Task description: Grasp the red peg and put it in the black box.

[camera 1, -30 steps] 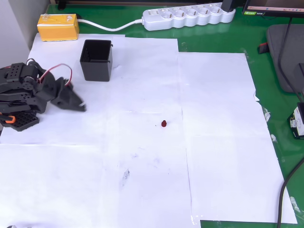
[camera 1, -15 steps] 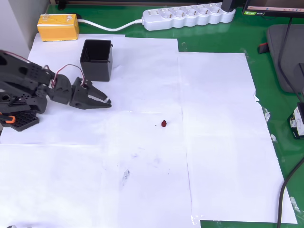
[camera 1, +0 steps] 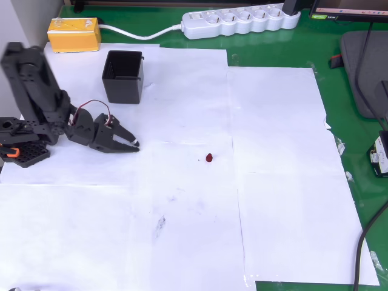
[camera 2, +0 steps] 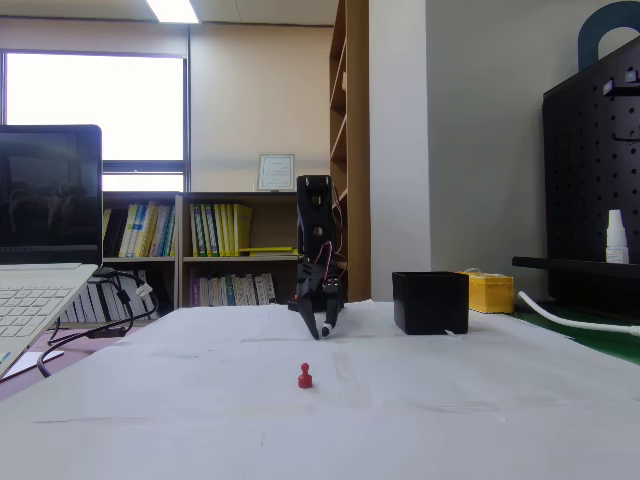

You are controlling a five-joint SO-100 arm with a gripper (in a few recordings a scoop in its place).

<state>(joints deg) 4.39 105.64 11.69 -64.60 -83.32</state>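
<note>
The red peg [camera 1: 208,158] is a tiny dark-red stub standing on the white paper near the middle; in the fixed view the red peg [camera 2: 304,376] stands alone in the foreground. The black box [camera 1: 123,76] stands upright with its mouth open at the upper left, and the black box [camera 2: 430,302] sits right of the arm in the fixed view. My gripper [camera 1: 133,144] hangs low over the paper, well left of the peg and below the box, fingers close together with nothing between them. Seen in the fixed view, the gripper [camera 2: 322,330] points down behind the peg.
A yellow box [camera 1: 74,34] and a white power strip [camera 1: 241,22] lie along the far edge on the green mat [camera 1: 345,121]. The arm's base [camera 1: 24,145] sits at the left edge. White paper sheets [camera 1: 182,212] cover the table. A laptop [camera 2: 40,250] stands left in the fixed view.
The arm unfolded from its rest pose and swung the gripper out to the right toward the peg, then raised its upper link while the gripper dropped slightly lower. Peg and box have not moved.
</note>
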